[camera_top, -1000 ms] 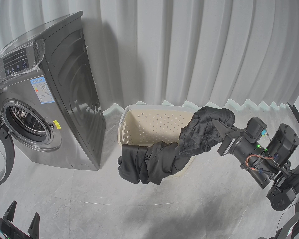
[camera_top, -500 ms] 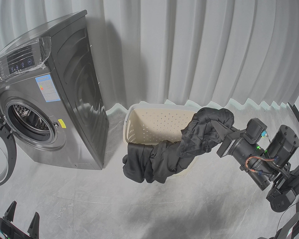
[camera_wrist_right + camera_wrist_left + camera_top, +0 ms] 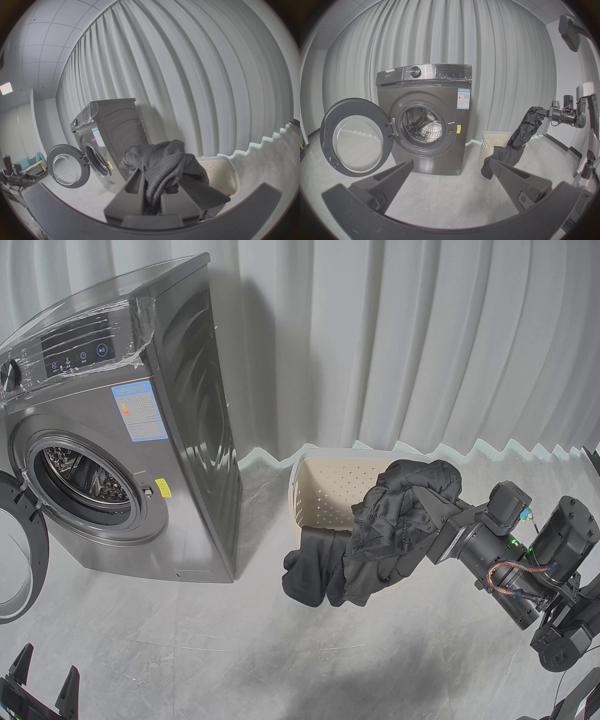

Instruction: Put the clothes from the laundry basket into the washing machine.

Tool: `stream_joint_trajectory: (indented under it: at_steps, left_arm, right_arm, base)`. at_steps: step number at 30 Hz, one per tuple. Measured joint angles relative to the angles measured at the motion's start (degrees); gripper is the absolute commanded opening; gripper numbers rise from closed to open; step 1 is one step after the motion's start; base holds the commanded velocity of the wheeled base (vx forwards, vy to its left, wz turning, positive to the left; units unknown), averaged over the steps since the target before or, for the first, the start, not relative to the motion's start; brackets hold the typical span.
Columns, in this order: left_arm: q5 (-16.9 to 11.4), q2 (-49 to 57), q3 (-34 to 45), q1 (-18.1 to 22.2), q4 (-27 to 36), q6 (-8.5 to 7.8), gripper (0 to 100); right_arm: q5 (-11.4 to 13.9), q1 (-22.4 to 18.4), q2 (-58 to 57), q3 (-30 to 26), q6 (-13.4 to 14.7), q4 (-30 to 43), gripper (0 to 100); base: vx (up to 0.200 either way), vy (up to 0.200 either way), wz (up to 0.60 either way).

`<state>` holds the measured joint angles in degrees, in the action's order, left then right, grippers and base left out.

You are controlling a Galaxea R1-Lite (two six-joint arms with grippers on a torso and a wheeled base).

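I am looking down at a pale floor in front of a white curtain [image 3: 406, 334]. The washing machine [image 3: 125, 446] stands at the far left. Its round door [image 3: 19, 565] is swung fully open and the steel drum [image 3: 81, 480] is exposed. I see no cloth inside it.

The cream laundry basket [image 3: 325, 490] sits on the floor to the right of the machine, well apart from the door opening. My right gripper [image 3: 153, 187] is clamped on a bunched dark garment [image 3: 400, 509], holding it up over the basket's right side. The garment's long tail trails over the near rim and hangs down outside the basket. I cannot tell whether it touches the floor. The stretch of the basket's inner wall on view is bare.

My left gripper [image 3: 450, 164] hangs low at the near left with its fingers spread wide, holding nothing.

I judge the task less than half done. The garment is lifted but not clear of the basket, and the carry leftward to the drum, the push inside and the release all remain.
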<state>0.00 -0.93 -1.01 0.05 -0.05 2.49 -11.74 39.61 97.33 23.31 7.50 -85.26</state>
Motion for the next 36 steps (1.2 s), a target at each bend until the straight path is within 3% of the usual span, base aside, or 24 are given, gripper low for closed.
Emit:
stream_joint_trajectory:
  at_steps: [15, 20, 32, 36]
  left_arm:
    - [0.0, 0.0, 0.0, 0.05, 0.0, 0.02, 100]
    - [0.0, 0.0, 0.0, 0.0, -0.02, 0.09, 100]
    - [0.0, -0.01, 0.0, 0.02, -0.02, 0.11, 100]
    - [0.33, 0.0, 0.0, 0.0, -0.02, 0.05, 100]
  right_arm:
    - [-0.49, 0.72, 1.18, -0.1, 0.16, -0.3, 0]
    - [-0.73, 0.71, 1.27, -0.16, 0.18, -0.33, 0]
    - [-0.74, 0.61, 1.65, -0.73, 0.33, -0.29, 0]
    - [-0.74, 0.41, 1.95, -0.93, 0.35, -0.3, 0]
  base:
    - [0.0, 0.2, 0.0]
    - [0.0, 0.0, 0.0]
    - [-0.2, 0.0, 0.0]
    - [0.0, 0.0, 0.0]
